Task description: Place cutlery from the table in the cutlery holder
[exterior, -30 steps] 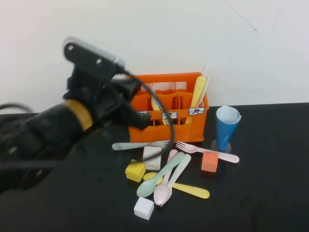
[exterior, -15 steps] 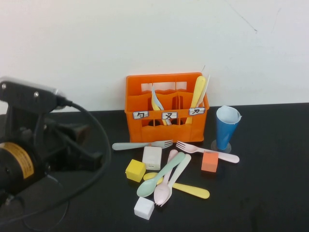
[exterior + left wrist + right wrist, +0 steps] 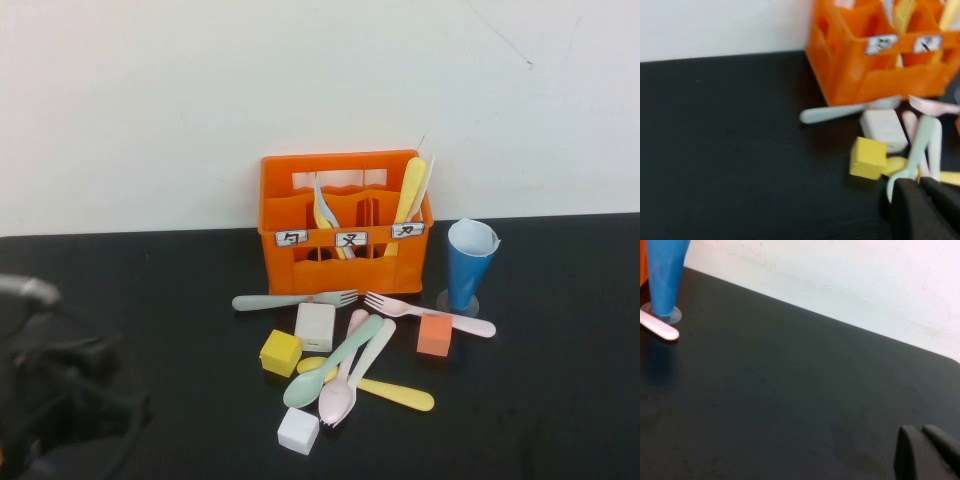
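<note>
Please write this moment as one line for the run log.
left gripper: shut, empty, table's left | right gripper: shut, empty, over table right of blue cup | cutlery holder: partly filled | loose cutlery: before holder

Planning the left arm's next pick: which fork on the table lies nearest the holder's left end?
The mint green fork, lying along the orange cutlery holder front; the pink fork lies toward the blue cup.

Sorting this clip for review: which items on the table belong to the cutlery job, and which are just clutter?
Job:
- cutlery holder
- mint fork
- pink fork
- mint spoon
- yellow utensil
- left hand, shut, at the table's left
- right hand, shut, parked

Clutter:
- blue cup
- yellow block
- orange block
- white blocks
</note>
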Robot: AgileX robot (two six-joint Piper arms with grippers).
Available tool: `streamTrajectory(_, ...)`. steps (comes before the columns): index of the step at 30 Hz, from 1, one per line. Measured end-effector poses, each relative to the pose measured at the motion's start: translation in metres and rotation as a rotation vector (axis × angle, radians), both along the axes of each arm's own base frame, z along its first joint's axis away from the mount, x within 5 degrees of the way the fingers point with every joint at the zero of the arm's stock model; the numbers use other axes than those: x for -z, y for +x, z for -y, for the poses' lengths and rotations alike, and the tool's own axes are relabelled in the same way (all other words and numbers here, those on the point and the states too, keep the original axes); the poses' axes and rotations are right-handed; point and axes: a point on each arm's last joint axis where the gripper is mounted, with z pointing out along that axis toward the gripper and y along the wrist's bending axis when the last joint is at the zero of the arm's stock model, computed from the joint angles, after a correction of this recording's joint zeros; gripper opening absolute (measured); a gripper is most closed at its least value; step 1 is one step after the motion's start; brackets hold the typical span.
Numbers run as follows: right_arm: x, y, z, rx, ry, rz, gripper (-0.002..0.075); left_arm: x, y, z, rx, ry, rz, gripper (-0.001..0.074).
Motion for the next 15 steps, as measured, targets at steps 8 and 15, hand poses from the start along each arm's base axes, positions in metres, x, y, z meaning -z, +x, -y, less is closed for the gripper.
streamTrajectory(8, 0.0, 0.0, 0.0, 0.0, 0.0, 0.0, -0.0003, 0.033, -0.053, -0.042, -0.167, -0.054, 0.155, -0.0001)
streamTrajectory(15, 0.0, 0.0, 0.0, 0.0, 0.0, 0.0, -0.0003, 0.057, -0.086, -0.062, -0.347, -0.059, 0.314, -0.0001)
